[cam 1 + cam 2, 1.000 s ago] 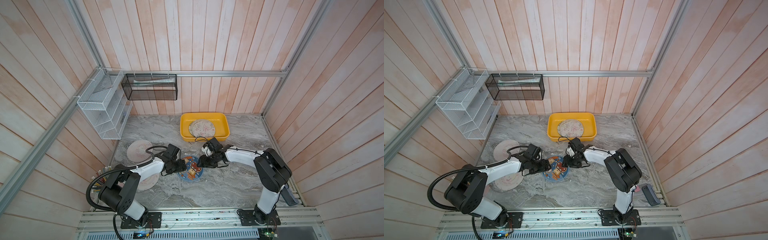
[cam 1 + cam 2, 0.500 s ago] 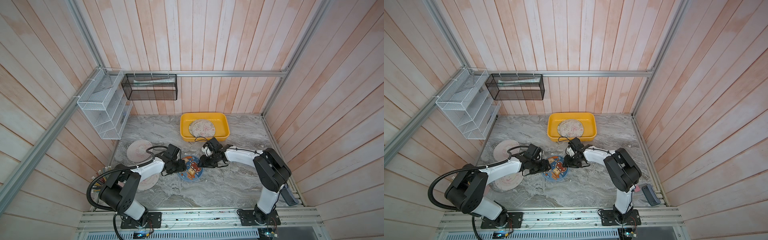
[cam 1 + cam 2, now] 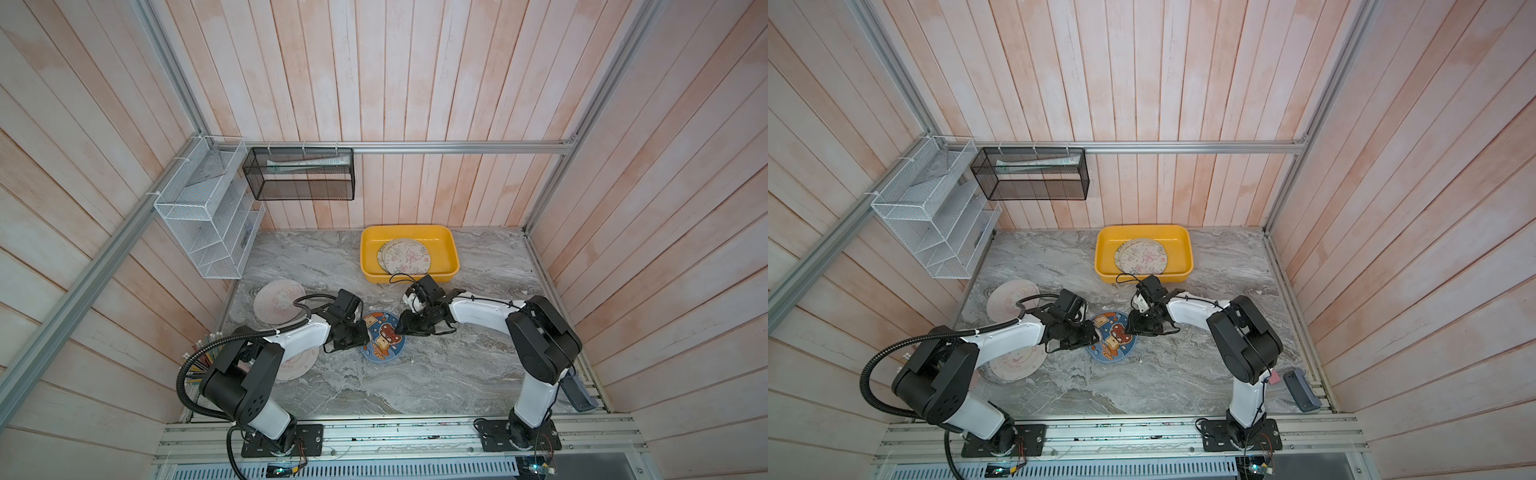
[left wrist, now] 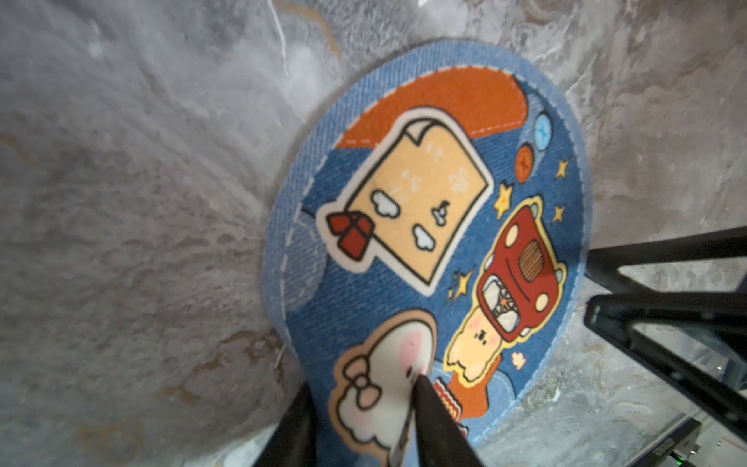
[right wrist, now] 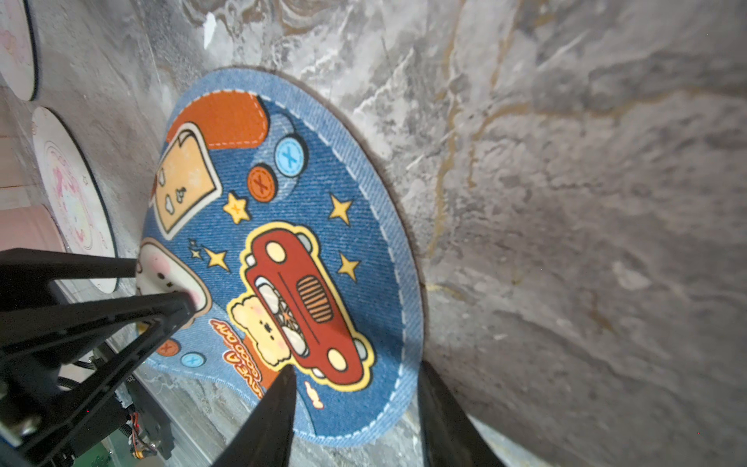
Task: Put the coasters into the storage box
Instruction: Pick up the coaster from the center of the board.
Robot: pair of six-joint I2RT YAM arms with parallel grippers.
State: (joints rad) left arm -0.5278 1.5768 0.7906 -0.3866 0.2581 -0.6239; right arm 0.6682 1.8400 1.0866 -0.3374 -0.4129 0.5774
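Robot lab booth (aluminium rails [image 3: 415,146], plank walls [image 3: 374,83])
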